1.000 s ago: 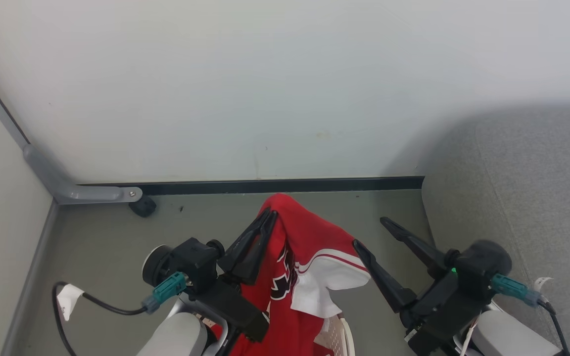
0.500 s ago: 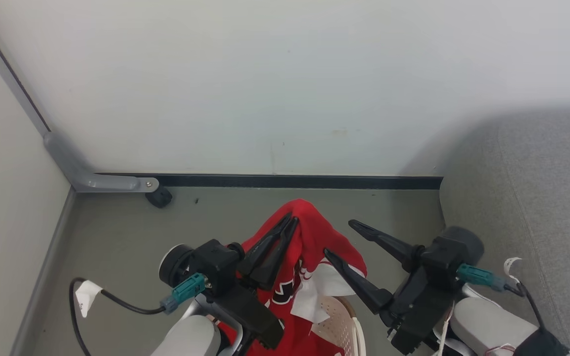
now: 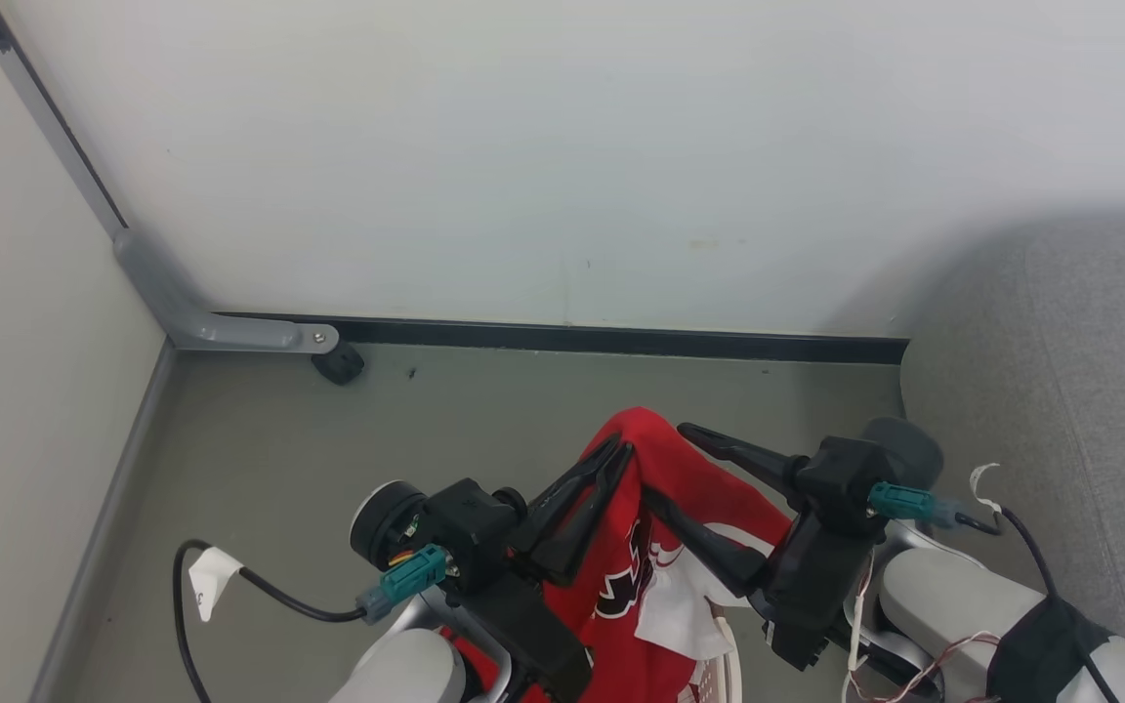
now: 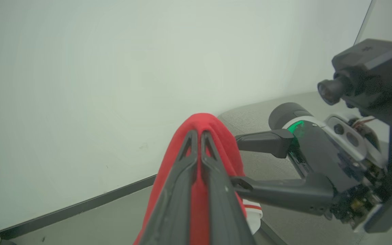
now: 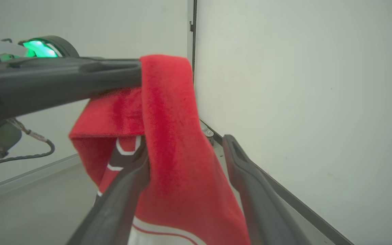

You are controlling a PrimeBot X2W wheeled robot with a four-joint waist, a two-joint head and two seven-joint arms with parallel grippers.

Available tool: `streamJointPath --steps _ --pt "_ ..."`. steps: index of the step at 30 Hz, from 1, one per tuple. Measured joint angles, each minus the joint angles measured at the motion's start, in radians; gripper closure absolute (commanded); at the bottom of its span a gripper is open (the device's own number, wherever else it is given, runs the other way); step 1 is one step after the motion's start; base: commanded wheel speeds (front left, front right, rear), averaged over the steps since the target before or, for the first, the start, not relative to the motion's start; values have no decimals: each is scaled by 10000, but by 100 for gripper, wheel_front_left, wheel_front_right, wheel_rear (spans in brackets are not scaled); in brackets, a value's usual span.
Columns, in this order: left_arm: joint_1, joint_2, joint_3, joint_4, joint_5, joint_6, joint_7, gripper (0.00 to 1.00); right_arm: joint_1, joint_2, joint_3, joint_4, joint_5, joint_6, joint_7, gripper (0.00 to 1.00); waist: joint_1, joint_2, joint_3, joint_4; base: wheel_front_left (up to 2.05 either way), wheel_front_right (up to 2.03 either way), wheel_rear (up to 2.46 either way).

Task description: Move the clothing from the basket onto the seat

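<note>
- A sliver of the basket point(image 3: 719, 674) was seen at the bottom edge of the head view, with the shirt's tail trailing down towards it. Whether any cloth was left inside could not be told.
- The shirt point(image 3: 709, 478) was held up over the floor point(image 3: 426, 439), draped from a peak at the fingertips, so the lift was judged largely done.
- The left gripper point(image 3: 614, 447) was clamped tight on that peak, red cloth pinched between its closed fingers point(image 4: 182, 170).
- The right gripper point(image 3: 667, 461) was spread wide just beside it. A fold of the shirt hung between its fingers point(image 5: 250, 190), but nothing was gripped.
- The seat point(image 3: 1061, 391) lay to the right, near the right arm, and no cloth was seen on the part in view.
- The carry across and the release onto the seat were judged the remaining steps. A second grip might be taken first.
- Beyond stood the wall point(image 3: 562, 146).
</note>
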State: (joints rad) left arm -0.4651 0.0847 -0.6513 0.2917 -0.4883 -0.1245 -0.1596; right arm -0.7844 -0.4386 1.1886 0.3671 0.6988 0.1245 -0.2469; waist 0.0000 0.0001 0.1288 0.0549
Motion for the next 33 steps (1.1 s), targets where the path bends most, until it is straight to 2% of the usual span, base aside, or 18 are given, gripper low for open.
streamJointPath --steps 7,21,23,24,33 --pt "-38 -12 -63 -23 -4 0 10 100 -687 207 878 658 416 0 92 0 0 0 103 142 0 0 0" --pt "-188 -21 -100 -326 -36 0 -2 100 -686 901 965 1661 1538 0 268 0 0 0 140 268 0 0 0" --pt "-209 -35 -104 -345 -40 0 -2 100 -689 976 972 1733 1662 0 305 90 0 0 148 279 0 0 0" --pt "-209 -40 -107 -345 -52 0 -2 100 -697 1003 974 1760 1728 0 326 100 0 0 152 284 0 0 0" --pt "-210 -50 -75 -311 -111 0 -4 100 -826 1030 978 1923 2004 0 337 100 0 0 131 280 0 0 0"
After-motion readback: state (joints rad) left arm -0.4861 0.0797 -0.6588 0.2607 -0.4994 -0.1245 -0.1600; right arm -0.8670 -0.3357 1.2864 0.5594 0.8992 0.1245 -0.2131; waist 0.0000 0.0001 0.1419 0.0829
